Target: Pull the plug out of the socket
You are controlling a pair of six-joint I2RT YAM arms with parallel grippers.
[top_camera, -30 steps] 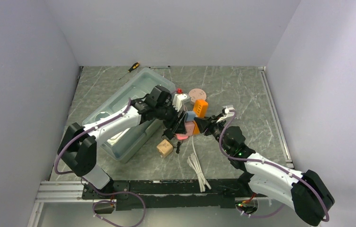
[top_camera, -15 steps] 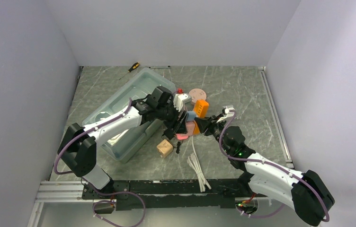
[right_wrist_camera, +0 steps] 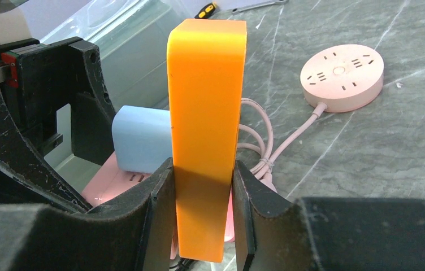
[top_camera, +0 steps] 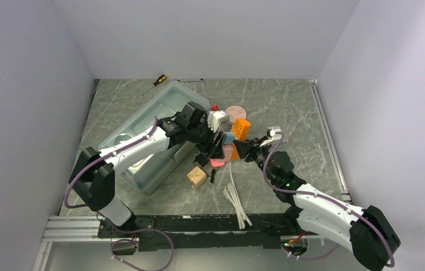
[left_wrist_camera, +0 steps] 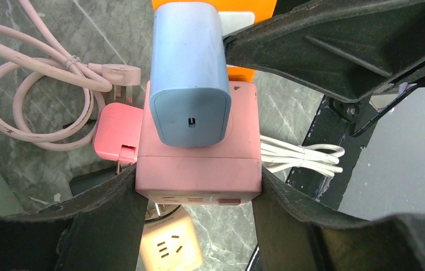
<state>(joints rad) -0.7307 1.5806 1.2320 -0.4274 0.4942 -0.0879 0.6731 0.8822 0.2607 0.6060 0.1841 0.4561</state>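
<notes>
I am clenching my left gripper (left_wrist_camera: 199,189) on the pink socket cube (left_wrist_camera: 199,164), bracing it near the worktop's middle, while my right gripper (right_wrist_camera: 203,209) is grasping the orange power strip it is plugged into, so a pull separates them.

Marbled table (top_camera: 289,101), clear bin (top_camera: 142,116), screwdriver (top_camera: 158,81), round pink socket (top_camera: 234,111), white cable (top_camera: 235,200)

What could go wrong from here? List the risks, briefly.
1. The left gripper clamps only the near end of the pink socket cube; a hard pull could slip the cube free.
2. The right gripper holds the orange power strip right beside the blue adapter, which might get knocked or dragged out too.
</notes>
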